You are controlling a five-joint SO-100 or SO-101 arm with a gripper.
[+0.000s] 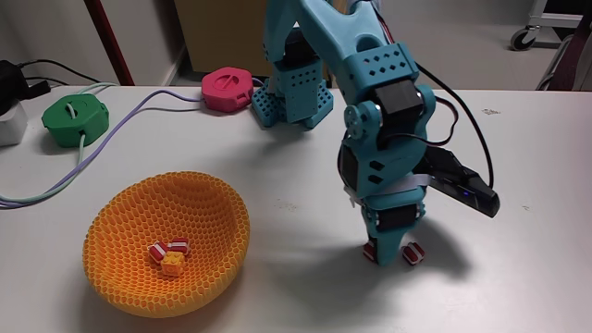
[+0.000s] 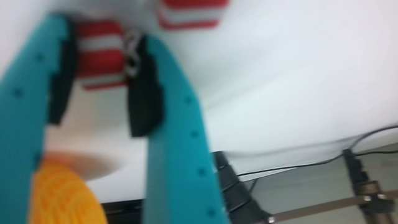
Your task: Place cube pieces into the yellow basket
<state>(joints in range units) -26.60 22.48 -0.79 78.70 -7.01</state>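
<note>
Where the white tabletop (image 1: 518, 287) runs back to its far edge, the fixed view shows a pale floor, a wooden cabinet front, a red post and a wheeled cart at the upper right. A green hexagonal plastic puck (image 1: 76, 120) sits at the far left and a pink hexagonal plastic puck (image 1: 228, 90) lies beside the arm's base; lilac cables (image 1: 120, 129) trail from them across the table. The wide round orange-yellow plastic basket with honeycomb-mesh walls (image 1: 217, 217) rests at the near left, holding small red cube pieces with white bands (image 1: 169, 248) and one yellow-orange cube (image 1: 172, 265). Well apart to its right, the teal two-finger gripper (image 1: 394, 252) points straight down at the table. In the wrist view the gripper (image 2: 99, 59) closes its black pads on a red-and-white striped cube piece (image 2: 99, 62); a second striped cube (image 2: 191, 14) lies just beside it on the table, near the outer finger, and the basket's rim (image 2: 59, 193) shows blurred at lower left.
</note>
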